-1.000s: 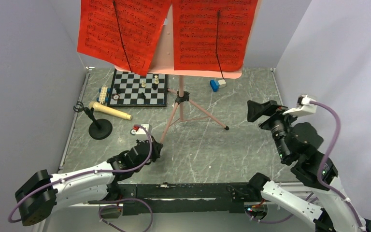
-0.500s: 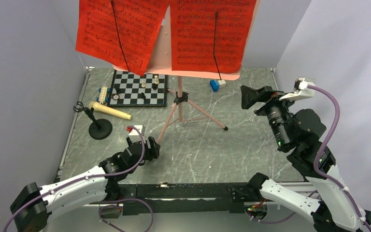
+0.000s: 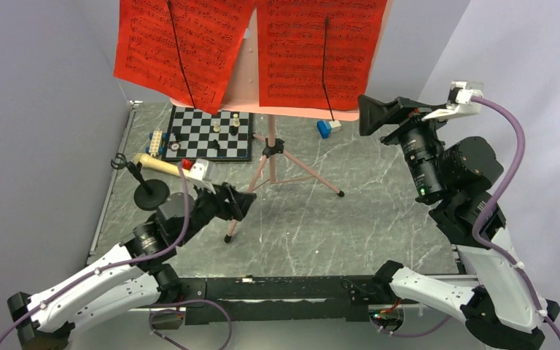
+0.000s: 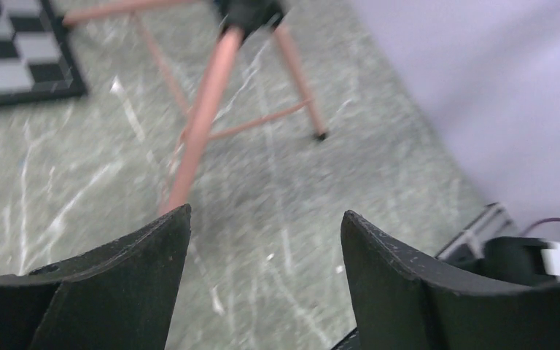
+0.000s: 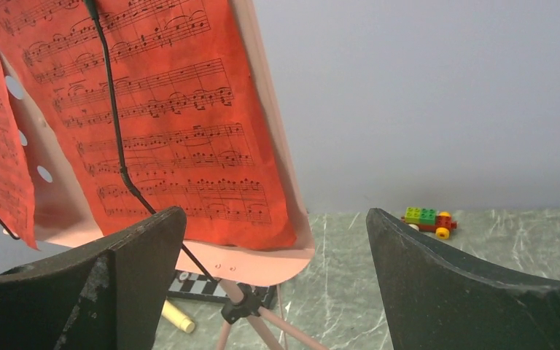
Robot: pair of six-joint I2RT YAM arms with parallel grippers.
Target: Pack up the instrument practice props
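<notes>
The pink music stand [image 3: 271, 130] stands mid-table on its tripod, with two red sheet-music pages [image 3: 313, 51] clipped to its desk. My left gripper [image 3: 246, 200] hovers open just above the near left leg [image 3: 232, 230]. In the left wrist view that leg [image 4: 205, 109] runs down past the left finger, and the left gripper [image 4: 266, 213] holds nothing. My right gripper [image 3: 370, 117] is raised and open beside the desk's right edge. Its wrist view shows the sheet [image 5: 168, 124] and pink desk lip [image 5: 262, 264] ahead of the open right gripper [image 5: 277, 211]. The cream microphone [image 3: 164, 168] lies by its black round base [image 3: 152, 195].
A chessboard with pieces [image 3: 211, 135] lies behind the tripod at back left. Small coloured bricks [image 3: 156, 141] sit by its left side, blue and white bricks [image 3: 328, 127] at the back right, and a brick car [image 5: 427, 219] by the wall. Grey walls close in three sides.
My left gripper went from shut, low by the foot of the near leg, to open and lifted forward over that leg. My right arm rose towards the stand's desk.
</notes>
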